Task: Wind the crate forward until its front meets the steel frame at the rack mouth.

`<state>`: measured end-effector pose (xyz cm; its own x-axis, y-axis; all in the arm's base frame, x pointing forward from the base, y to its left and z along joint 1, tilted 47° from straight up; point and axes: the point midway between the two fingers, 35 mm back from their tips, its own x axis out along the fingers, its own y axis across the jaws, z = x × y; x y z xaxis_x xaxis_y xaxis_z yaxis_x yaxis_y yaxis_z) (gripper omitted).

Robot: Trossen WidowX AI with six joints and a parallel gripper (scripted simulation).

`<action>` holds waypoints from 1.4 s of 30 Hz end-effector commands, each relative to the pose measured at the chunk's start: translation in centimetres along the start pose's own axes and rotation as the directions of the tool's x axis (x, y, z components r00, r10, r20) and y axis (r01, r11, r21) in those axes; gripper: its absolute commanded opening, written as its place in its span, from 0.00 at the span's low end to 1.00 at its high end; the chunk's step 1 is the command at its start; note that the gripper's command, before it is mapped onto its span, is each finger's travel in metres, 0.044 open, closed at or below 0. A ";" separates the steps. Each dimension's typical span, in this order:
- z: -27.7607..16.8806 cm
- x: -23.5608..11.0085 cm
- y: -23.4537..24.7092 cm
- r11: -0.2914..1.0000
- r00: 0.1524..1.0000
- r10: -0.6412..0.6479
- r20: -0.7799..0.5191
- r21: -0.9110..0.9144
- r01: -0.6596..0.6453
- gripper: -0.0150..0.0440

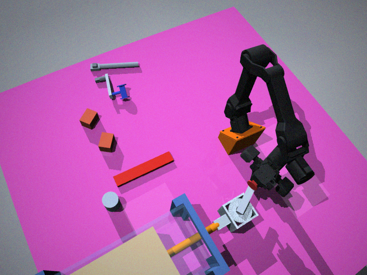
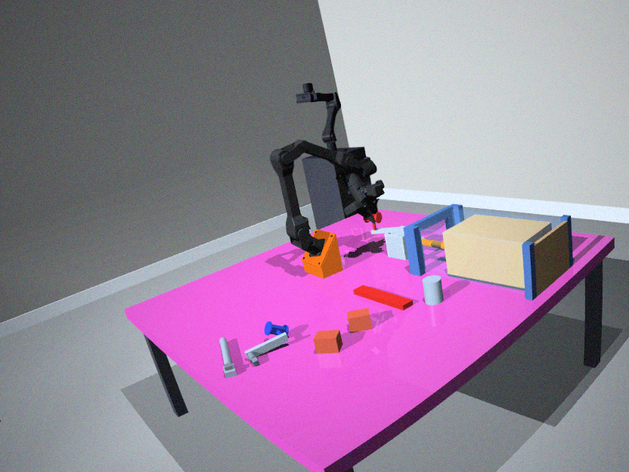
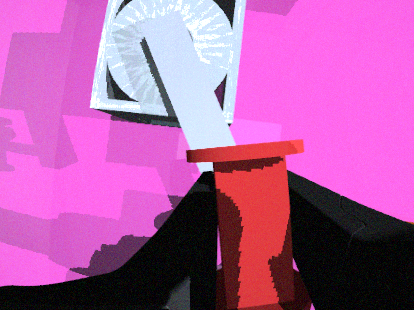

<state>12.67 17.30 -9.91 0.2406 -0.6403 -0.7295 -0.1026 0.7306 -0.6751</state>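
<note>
Winding step: my end effector point(image 3: 252, 261) gripped the crank's red grip point(image 3: 252, 230), key seated in the winch point(image 1: 237, 215). The crate point(image 2: 490, 249) sat behind the steel frame point(image 2: 419, 241); next called for further turns.

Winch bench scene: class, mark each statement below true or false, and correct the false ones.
1. The black robot hand is shut on the red grip of the crank handle. True.
2. The pale grey crank arm sits on top of the grey square winch. True.
3. The tan crate already touches the blue steel frame. False: a gap shows between them, spanned by the orange strap.
4. The long red flat bar lies inside the guard cubby. False: it lies on the open pink bench.
5. Two orange-brown cubes lie on the bench. True.
</note>
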 end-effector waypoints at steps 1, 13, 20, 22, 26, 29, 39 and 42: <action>0.2 0.5 -1.0 1.000 1.000 -0.023 0.007 -0.005 0.024 0.25; 0.9 0.7 -2.3 1.000 1.000 -0.025 0.007 -0.005 0.025 0.25; 1.4 0.9 -3.0 1.000 1.000 -0.025 0.008 -0.005 0.025 0.25; 1.5 1.0 -3.2 1.000 1.000 -0.025 0.008 -0.005 0.025 0.25; 1.8 1.1 -3.6 1.000 1.000 -0.026 0.008 -0.005 0.026 0.25; 2.1 1.2 -3.9 1.000 1.000 -0.026 0.008 -0.005 0.026 0.25; 2.9 1.6 -4.7 1.000 1.000 -0.027 0.008 -0.004 0.027 0.25; 3.2 1.7 -4.9 1.000 1.000 -0.027 0.008 -0.004 0.027 0.25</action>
<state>16.06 13.95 -7.49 0.2406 -0.6499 -0.7209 -0.1099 0.7197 -0.6855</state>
